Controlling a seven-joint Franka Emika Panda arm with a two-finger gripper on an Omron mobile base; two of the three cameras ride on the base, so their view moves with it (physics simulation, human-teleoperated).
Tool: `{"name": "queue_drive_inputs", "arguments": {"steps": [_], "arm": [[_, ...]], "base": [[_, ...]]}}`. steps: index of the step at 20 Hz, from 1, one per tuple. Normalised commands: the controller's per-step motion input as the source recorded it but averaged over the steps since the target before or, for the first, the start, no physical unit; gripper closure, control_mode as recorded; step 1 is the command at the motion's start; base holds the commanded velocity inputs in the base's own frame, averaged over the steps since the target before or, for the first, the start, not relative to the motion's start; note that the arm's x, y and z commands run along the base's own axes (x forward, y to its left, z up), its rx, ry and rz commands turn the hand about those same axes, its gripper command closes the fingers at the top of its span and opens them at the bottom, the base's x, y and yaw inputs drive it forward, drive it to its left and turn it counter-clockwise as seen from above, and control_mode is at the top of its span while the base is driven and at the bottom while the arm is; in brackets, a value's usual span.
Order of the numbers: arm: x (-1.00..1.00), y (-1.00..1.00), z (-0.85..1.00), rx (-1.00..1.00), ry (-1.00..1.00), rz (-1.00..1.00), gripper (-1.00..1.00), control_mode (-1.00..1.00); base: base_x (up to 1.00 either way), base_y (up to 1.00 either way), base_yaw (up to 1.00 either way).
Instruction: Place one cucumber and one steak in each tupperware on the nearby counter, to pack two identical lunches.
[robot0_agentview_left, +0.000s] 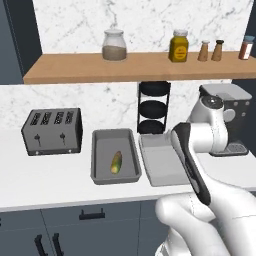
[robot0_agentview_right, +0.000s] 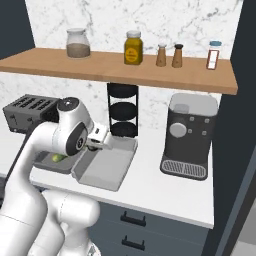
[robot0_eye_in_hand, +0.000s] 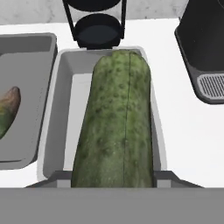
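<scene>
The cucumber (robot0_eye_in_hand: 116, 122) is dark green, bumpy and thick, held in the gripper (robot0_eye_in_hand: 113, 177) above the lighter tupperware (robot0_eye_in_hand: 61, 109) on the tabletop (robot0_eye_in_hand: 183, 127). The arm bends forward, hand over this box.

On the white surface (robot0_agentview_right: 165, 187), two grey tupperwares sit side by side: the right one (robot0_agentview_right: 107, 167) under the arm's tool (robot0_agentview_right: 105, 144), the left (robot0_agentview_right: 52, 164) holding something green.
</scene>
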Motion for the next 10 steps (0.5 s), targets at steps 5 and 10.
{"name": "queue_drive_inputs", "arguments": {"steps": [5,10], "arm": [[0.58,0.01,-1.0,0.19,0.07,0.0,1.0,-1.0],[0.82,0.0,-0.88,-0.03,-0.02,0.0,1.0,-1.0]], "base": [[0.0,0.0,0.0],[0.0,0.0,0.0]]}}
